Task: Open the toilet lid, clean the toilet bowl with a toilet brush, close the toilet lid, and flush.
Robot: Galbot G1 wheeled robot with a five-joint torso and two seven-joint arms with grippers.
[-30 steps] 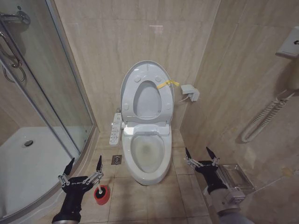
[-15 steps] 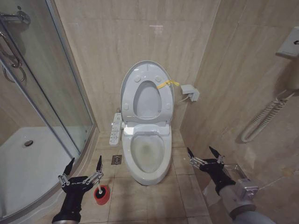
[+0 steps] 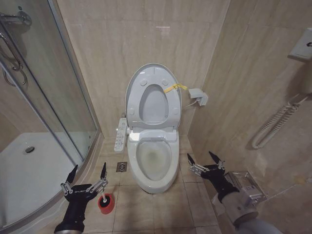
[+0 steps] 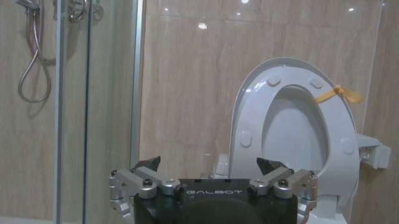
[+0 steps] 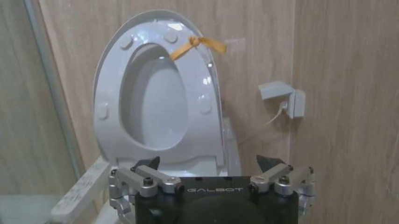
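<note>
White toilet lid stands raised at 12 o'clock, so opening is complete; bowl cleaning, closing and flushing remain. Toilet brush sits in its red holder at 7 o'clock, beside the wide-open, empty left gripper. Right gripper, also spread wide and empty, hovers at 4 o'clock.

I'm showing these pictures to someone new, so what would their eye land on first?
First the toilet bowl in the middle against the tiled wall, its toilet lid raised upright with a yellow strap at its edge. Next, the two open grippers low in front: the left gripper just above the toilet brush in its red holder, the right gripper beside the bowl.
</note>
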